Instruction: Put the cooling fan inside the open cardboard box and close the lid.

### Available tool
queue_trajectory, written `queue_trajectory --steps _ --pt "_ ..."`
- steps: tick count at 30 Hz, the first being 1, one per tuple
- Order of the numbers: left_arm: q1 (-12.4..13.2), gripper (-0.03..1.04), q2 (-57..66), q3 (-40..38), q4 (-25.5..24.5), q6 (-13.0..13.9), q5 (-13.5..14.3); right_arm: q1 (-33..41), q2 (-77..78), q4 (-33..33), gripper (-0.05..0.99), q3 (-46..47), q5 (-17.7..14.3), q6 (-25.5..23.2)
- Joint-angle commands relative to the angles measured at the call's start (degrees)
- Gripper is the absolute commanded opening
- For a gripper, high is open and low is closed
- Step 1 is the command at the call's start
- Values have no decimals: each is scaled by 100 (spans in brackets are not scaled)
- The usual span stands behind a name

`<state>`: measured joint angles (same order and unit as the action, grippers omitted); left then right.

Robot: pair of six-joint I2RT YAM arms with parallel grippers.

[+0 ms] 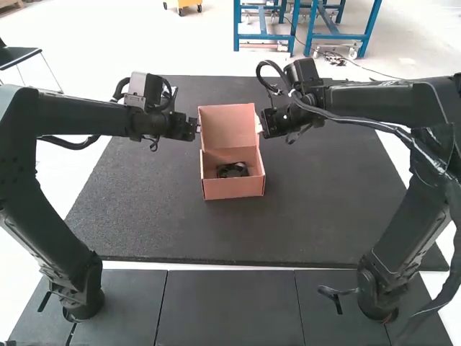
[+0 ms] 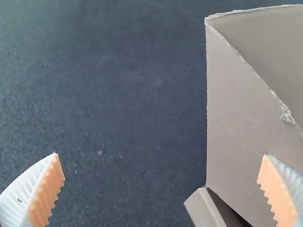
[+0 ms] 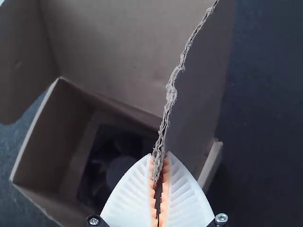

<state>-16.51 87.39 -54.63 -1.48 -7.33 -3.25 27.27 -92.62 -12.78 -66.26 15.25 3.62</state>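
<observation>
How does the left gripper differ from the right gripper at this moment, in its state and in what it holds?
The left gripper is open, fingers wide apart; the right gripper is shut. The left gripper holds nothing beside the raised lid; the right gripper pinches the lid's torn side flap. Both have white ribbed fingers with orange pads.

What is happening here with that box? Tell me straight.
The fan already lies inside the cardboard box, which sits on the black mat. The lid stands upright, not yet closed. The right gripper has its fingers shut on the lid's torn side edge. The left gripper is at the lid's opposite side with its fingers open.
</observation>
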Motion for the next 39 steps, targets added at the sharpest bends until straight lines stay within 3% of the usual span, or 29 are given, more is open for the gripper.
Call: queue_trajectory --steps 1,12,39 --pt "-54 97 -91 -179 33 -5 -106 130 7 21 6 -203 110 -10" --pt "-63 96 -109 -188 -55 -5 -176 130 7 -67 6 -177 84 -1" --pt "-63 97 -548 32 -828 118 -387 130 7 -726 5 -80 251 69"
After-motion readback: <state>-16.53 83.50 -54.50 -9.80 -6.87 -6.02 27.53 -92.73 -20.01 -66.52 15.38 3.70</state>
